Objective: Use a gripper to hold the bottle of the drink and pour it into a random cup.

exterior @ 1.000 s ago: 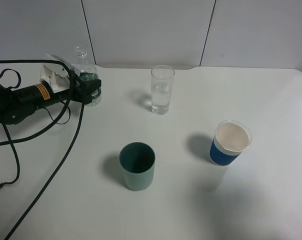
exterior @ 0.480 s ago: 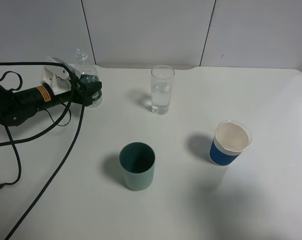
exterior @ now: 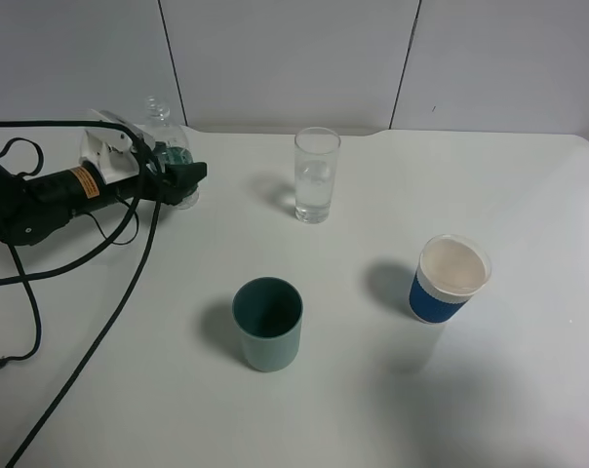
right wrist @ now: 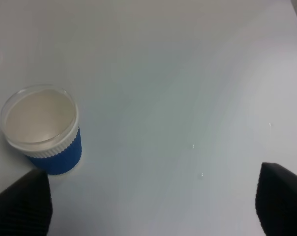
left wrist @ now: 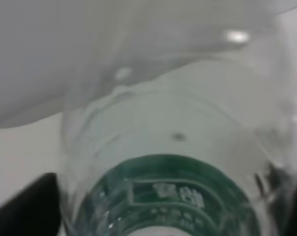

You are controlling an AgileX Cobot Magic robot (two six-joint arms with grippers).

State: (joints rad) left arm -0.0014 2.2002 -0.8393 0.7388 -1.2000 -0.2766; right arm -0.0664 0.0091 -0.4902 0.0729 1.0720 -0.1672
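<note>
Left gripper (exterior: pixel 180 175), black fingers on a white block: jaws flank the small clear plastic bottle with green label band (exterior: pixel 166 139); they are opening, not clamping it. Bottle stands upright at the table's ten o'clock. Label print blurred, unreadable. Tall clear glass cup (exterior: pixel 316 175) at twelve o'clock, well apart.
</note>
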